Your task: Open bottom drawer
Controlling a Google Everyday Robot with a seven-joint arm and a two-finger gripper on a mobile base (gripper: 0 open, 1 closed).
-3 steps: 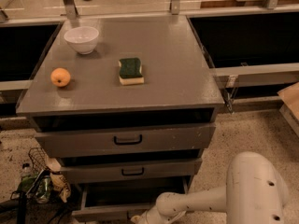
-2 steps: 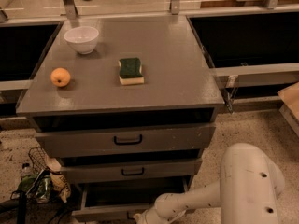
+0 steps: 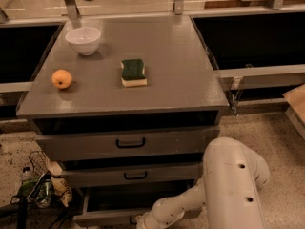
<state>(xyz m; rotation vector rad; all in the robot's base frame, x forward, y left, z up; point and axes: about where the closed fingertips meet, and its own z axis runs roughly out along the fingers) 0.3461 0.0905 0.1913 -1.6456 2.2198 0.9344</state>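
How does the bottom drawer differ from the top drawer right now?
The bottom drawer is pulled out, its dark inside showing; the top drawer sits pushed in. The bottom drawer's front is slimmer and narrower than the top drawer's. The claw is at the bottom drawer's front, at the picture's lower edge; nothing touches the top drawer. Both are grey.

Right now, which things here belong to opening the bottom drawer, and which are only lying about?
For the job:
bottom drawer, partly pulled out
pincer, low at that drawer's front, by the picture's bottom edge

Just lying about:
white bowl, orange fruit and green sponge, on the cabinet top
top drawer
middle drawer
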